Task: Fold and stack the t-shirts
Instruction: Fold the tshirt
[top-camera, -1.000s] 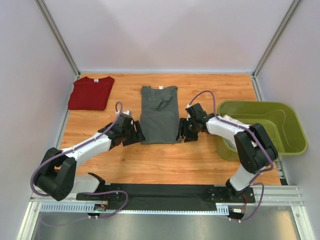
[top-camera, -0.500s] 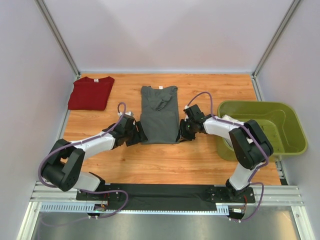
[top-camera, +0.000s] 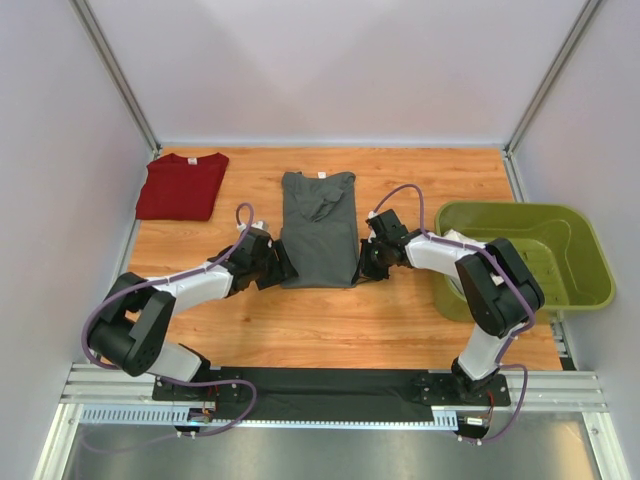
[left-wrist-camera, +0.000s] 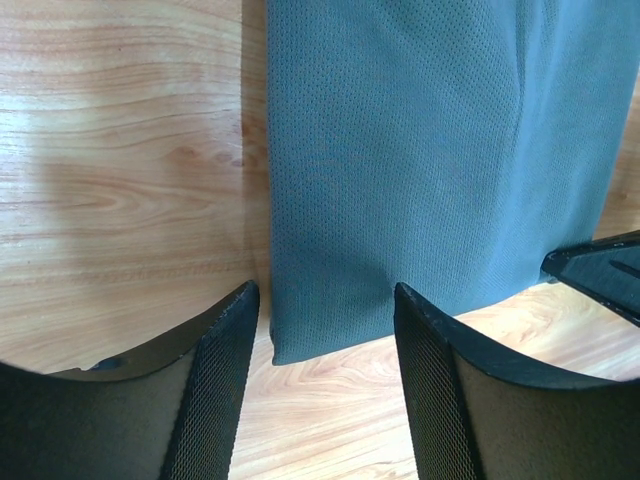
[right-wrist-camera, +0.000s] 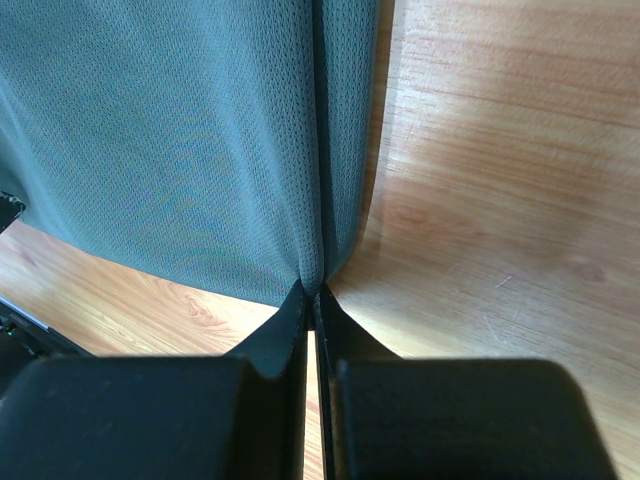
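The dark grey t-shirt (top-camera: 318, 228) lies folded lengthwise in the middle of the wooden table, its neck label at the far end. A dark red t-shirt (top-camera: 181, 185) rests folded at the far left. My right gripper (right-wrist-camera: 314, 288) is shut on the grey t-shirt's (right-wrist-camera: 180, 130) near right corner, the cloth bunched between its tips. Open, my left gripper (left-wrist-camera: 325, 300) straddles the near left corner of the grey t-shirt (left-wrist-camera: 400, 160), and the cloth lies flat between its fingers. In the top view the left gripper (top-camera: 283, 270) and the right gripper (top-camera: 361, 265) flank the shirt's near hem.
An olive-green plastic basket (top-camera: 580, 262) stands at the right edge of the table (top-camera: 330, 330), close behind the right arm. Grey enclosure walls and metal posts surround the table on three sides.
The right gripper has closed on the grey t-shirt's near right corner. The left gripper has slid right up to the near left corner and narrowed slightly.
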